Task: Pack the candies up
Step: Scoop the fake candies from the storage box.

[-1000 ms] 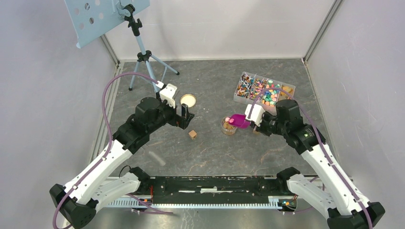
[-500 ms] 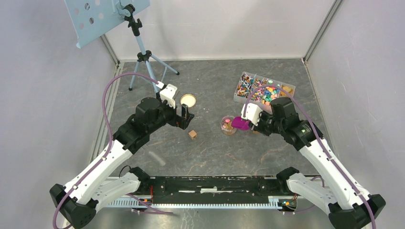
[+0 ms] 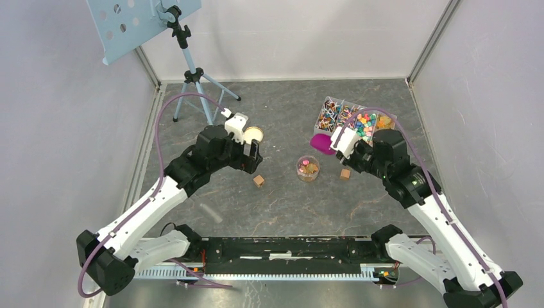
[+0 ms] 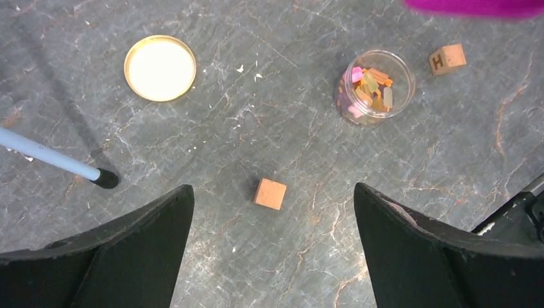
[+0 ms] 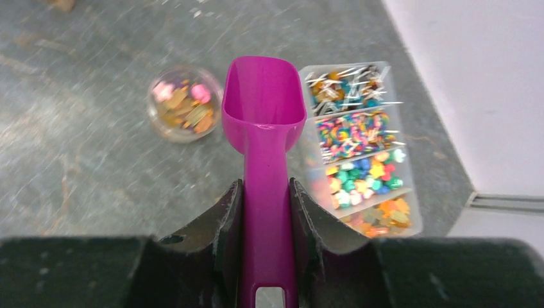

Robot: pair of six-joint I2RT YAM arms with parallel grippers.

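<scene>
A small clear jar (image 3: 308, 168) holds several pink, yellow and orange candies (image 4: 371, 85); it shows in the left wrist view (image 4: 375, 86) and the right wrist view (image 5: 181, 102). A clear divided tray (image 3: 354, 122) at the back right holds many multicoloured candies (image 5: 359, 173). My right gripper (image 3: 344, 146) is shut on the handle of a magenta scoop (image 5: 263, 109). The scoop bowl is empty and hovers between the jar and the tray (image 5: 414, 221). My left gripper (image 3: 251, 153) is open and empty, above the floor near a wooden cube (image 4: 270, 194).
A round gold jar lid (image 3: 252, 135) lies left of centre. Two wooden cubes lie on the floor, one (image 3: 258, 181) left of the jar, one (image 3: 345, 174) lettered, to its right. A tripod (image 3: 190, 70) with a blue perforated board stands at the back left. Grey walls enclose the floor.
My right gripper lifted the scoop off the jar and swung it back toward the tray, empty. My left arm moved down, near the lid.
</scene>
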